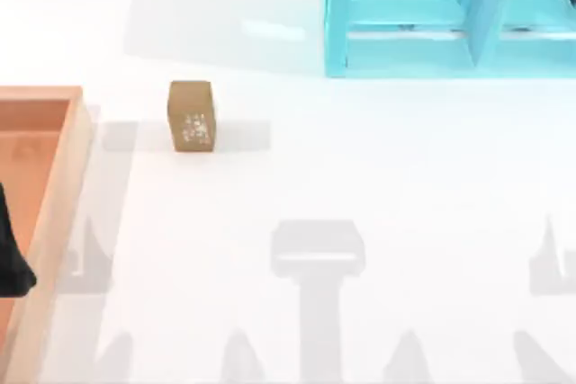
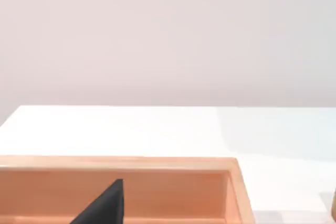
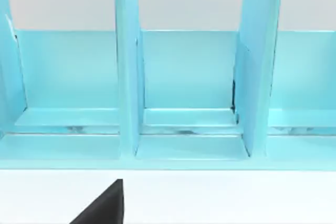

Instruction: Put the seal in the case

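Note:
The seal, a small tan-brown block with a white speckled mark on its front face, stands alone on the white table left of centre. An open wooden case lies along the table's left edge, a short way left of the seal. My left gripper hangs as a black shape over the case, and its black tip stands in front of the case's inner wall. Facing the blue rack, a black part of my right gripper is over bare table, far from the seal.
A light blue rack with upright dividers stands at the back right, and its compartments face the right wrist camera. White tabletop stretches between the seal, the rack and the front edge.

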You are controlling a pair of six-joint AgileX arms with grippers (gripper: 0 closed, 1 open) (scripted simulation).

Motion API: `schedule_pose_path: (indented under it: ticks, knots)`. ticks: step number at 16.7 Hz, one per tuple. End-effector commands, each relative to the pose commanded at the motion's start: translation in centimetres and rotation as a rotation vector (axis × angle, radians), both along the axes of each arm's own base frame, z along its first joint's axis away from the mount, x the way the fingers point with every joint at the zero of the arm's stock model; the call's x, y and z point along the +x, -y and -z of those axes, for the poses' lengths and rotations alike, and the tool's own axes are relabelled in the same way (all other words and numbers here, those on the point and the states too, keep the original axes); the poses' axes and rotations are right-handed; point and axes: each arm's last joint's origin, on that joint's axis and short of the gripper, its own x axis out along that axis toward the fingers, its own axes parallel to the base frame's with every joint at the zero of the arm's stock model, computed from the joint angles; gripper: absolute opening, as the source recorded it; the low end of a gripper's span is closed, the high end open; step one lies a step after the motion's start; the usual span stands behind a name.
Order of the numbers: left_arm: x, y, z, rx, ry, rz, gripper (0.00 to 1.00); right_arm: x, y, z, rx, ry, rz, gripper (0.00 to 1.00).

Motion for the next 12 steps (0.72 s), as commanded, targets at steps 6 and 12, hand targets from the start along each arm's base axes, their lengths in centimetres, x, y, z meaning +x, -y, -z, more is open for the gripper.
schedule_pose_path:
  ticks: [6, 12]
  knots:
    - [0.1, 0.2, -1.7, -0.02, -0.05, 0.02, 1.0, 0.0, 0.0, 0.0, 0.0, 0.0, 0.0, 1.0]
    - [3.5, 0.8, -9.2, -0.09, -0.283, 0.061, 1.0, 0.0, 0.0, 0.0, 0.0, 0.0, 0.0, 1.0]
